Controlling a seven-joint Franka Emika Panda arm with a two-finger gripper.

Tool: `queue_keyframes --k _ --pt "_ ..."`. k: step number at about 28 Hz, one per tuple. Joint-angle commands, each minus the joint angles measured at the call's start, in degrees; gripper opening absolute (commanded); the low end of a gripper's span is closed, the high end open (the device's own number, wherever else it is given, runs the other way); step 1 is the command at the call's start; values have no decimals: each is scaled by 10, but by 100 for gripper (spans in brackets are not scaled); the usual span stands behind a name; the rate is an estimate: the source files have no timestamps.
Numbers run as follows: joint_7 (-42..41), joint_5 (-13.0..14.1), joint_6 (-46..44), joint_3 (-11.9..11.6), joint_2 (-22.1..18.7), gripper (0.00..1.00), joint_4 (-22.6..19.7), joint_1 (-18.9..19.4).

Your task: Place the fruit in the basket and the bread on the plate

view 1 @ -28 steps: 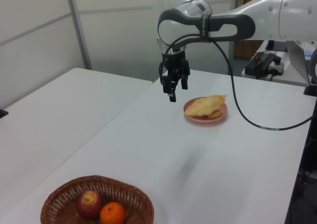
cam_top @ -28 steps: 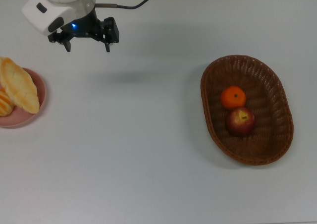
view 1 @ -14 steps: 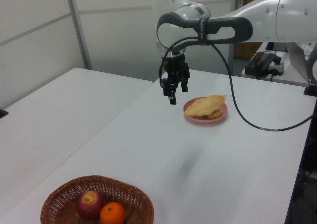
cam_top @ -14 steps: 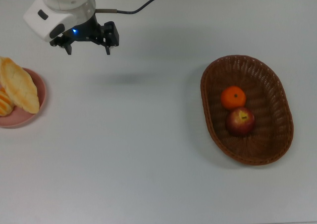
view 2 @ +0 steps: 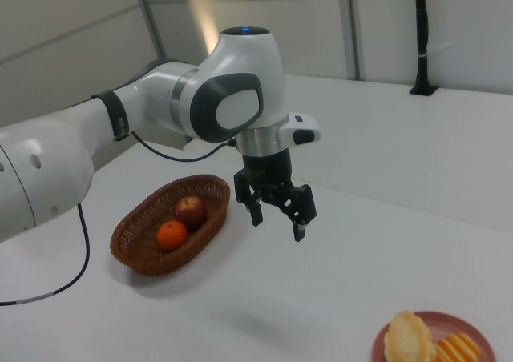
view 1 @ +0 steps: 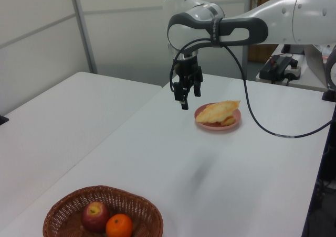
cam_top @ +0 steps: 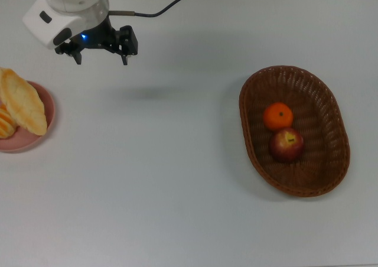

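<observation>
— Where's the fruit?

— Both pieces sit in the basket [cam_top: 295,131], an oval of dark-brown woven wicker toward the desk's [cam_top: 177,178] right edge in the top view. The mandarin [cam_top: 278,116] is small, round and bright orange; the apple [cam_top: 286,145] is slightly larger, dark red with a yellow patch at the stem. They lie touching, side by side on the basket's floor.

— And the bread?

— On the plate [cam_top: 46,104], round, shallow, plain pink, cut off by the top view's left edge. The crusty loaf [cam_top: 22,101] is a pale golden pointed oval lying across it and overhanging the rim. The striped roll [view 2: 458,349], ridged and golden-orange, lies beside it, touching.

— The gripper?

— The gripper [cam_top: 100,60] hangs in the air near the desk's far edge in the top view, well apart from the basket and nearer the plate. Its two black fingers [view 2: 299,220] point down, spread wide, with nothing between them. The desk is smooth, matte and white.
</observation>
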Motion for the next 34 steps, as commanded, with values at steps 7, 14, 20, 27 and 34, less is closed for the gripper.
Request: queue_keyframes --k 7,14,20,27,34 --pt "-13 2 -23 -3 -6 100 -4 3" --pt "-13 2 -25 -3 -7 100 -4 4" --pt "-11 8 -25 1 -11 100 -2 5" --pt "-13 1 -38 -2 -11 100 -1 7" --pt "-15 -42 -35 -3 -8 100 -2 5"
